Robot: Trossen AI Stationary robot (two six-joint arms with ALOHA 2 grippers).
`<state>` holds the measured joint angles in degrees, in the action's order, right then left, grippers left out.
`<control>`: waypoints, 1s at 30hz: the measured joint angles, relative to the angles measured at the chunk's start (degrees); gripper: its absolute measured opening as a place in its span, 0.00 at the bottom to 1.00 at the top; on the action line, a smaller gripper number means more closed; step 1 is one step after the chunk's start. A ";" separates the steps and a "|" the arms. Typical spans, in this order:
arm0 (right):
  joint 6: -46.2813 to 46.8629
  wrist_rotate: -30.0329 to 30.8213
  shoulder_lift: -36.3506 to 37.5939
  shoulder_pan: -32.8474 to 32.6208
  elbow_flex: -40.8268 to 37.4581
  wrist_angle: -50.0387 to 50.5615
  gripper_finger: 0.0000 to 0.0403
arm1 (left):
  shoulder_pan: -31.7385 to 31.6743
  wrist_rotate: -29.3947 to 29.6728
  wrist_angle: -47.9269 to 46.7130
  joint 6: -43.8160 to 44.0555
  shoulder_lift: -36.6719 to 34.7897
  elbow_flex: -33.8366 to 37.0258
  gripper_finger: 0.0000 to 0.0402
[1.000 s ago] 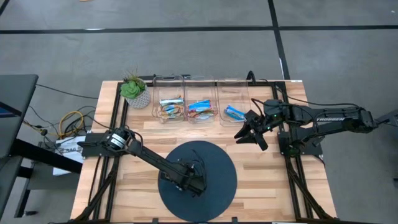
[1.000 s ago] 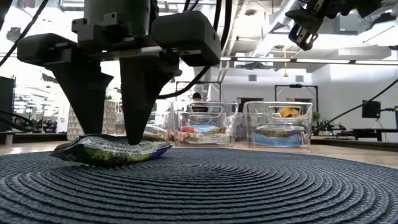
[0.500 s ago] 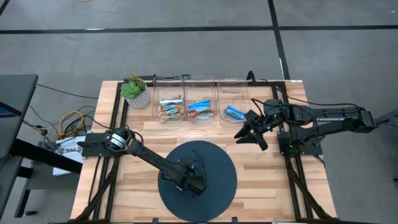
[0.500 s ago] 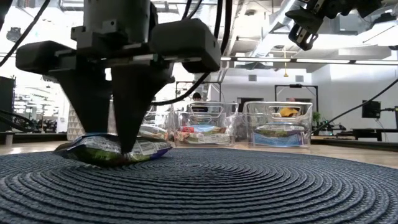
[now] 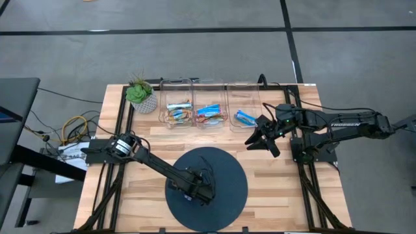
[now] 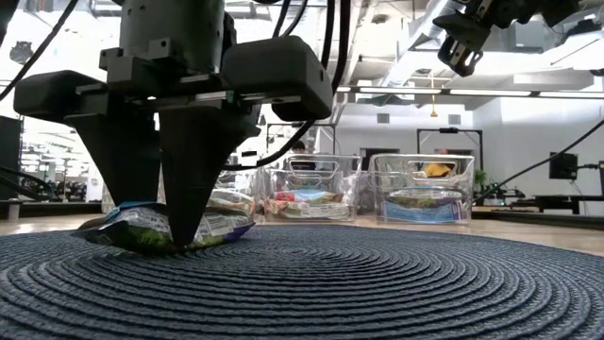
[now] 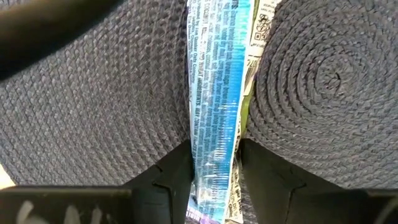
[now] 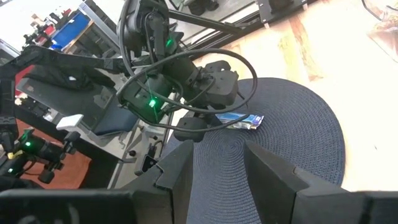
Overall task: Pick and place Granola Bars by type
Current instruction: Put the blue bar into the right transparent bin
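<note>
Pinching a granola bar (image 7: 214, 106) on the mat (image 5: 227, 182), left pincer (image 6: 156, 236), right pincer (image 5: 261, 140) open.

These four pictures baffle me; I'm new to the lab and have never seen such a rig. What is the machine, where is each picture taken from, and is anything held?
It is a robot with two dark arms at a wooden table. One picture looks straight down, one looks level across the table top, and two come from cameras on the wrists. On the round woven mat the left gripper has its fingers shut on a granola bar, which lies on the mat. The right gripper hangs open above the table, holding nothing. Three clear bins at the far edge hold sorted bars, beside a potted plant.
</note>
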<state>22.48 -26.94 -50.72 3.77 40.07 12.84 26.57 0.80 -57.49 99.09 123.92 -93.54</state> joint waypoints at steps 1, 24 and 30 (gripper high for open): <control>0.00 0.00 0.00 0.00 0.00 0.00 0.33 | 0.00 0.00 0.00 0.00 0.00 0.00 0.32; 0.01 0.05 0.00 0.00 0.00 0.02 0.33 | 0.00 0.99 -0.04 0.04 -0.01 -0.04 0.07; 0.06 0.07 0.00 0.00 0.00 0.07 0.33 | 0.00 1.40 -0.34 -0.04 -0.07 -0.31 0.01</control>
<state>22.54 -26.87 -50.72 3.77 40.07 12.91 26.57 2.20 -57.83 99.05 123.85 -93.85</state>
